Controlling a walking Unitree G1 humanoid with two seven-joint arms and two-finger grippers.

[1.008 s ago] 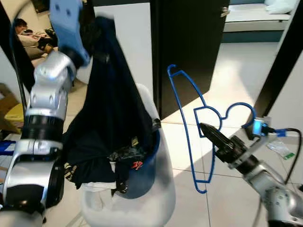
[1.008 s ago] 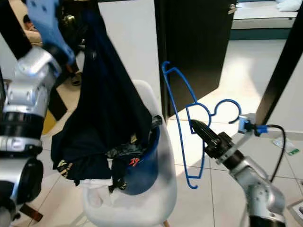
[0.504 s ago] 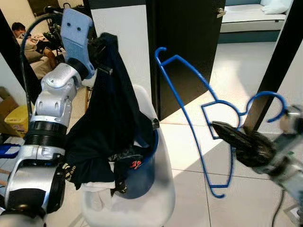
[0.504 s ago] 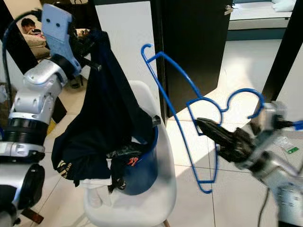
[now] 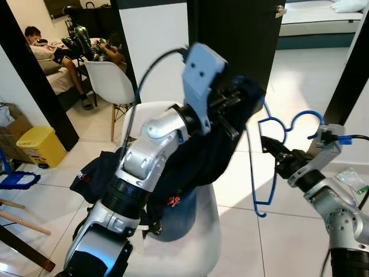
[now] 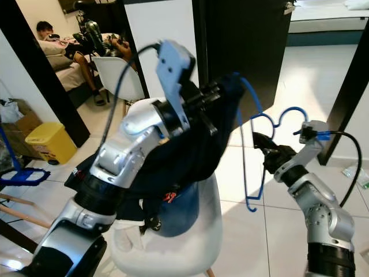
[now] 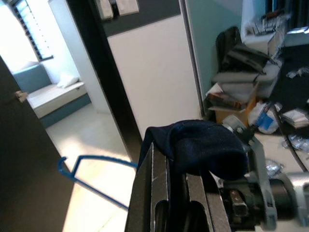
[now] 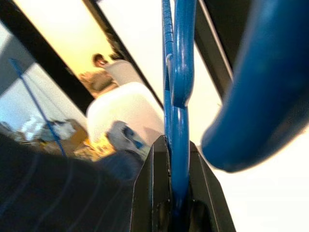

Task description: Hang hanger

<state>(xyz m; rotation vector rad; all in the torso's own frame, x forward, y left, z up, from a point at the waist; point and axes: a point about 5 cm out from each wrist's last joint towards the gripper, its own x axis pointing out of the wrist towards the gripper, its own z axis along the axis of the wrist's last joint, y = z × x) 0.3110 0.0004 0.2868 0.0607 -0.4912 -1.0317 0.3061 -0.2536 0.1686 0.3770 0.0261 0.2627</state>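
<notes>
A blue wire hanger (image 5: 302, 113) is held sideways at the right, with my right gripper (image 5: 268, 145) shut on its neck just below the hook. The right wrist view has the blue wire (image 8: 179, 72) clamped between the black fingers (image 8: 149, 183). My left gripper (image 7: 176, 150) is raised at centre and shut on a dark navy garment (image 5: 202, 161), whose bunched top (image 7: 203, 145) covers the fingertips. The cloth's top edge meets the hanger's upper arm (image 6: 249, 95). The rest of the garment trails down onto a white chair (image 5: 209, 242).
More clothes and a blue bucket sit on the chair. A black door (image 5: 236, 34) stands behind, and a black post (image 5: 346, 75) at right. At back left are a second white chair (image 5: 112, 78), seated people (image 5: 34, 40) and a yellow bin (image 5: 37, 144).
My left arm has swung the garment from the upper left across to the hanger. The right gripper has moved the hanger slightly. The camera has shifted too.
</notes>
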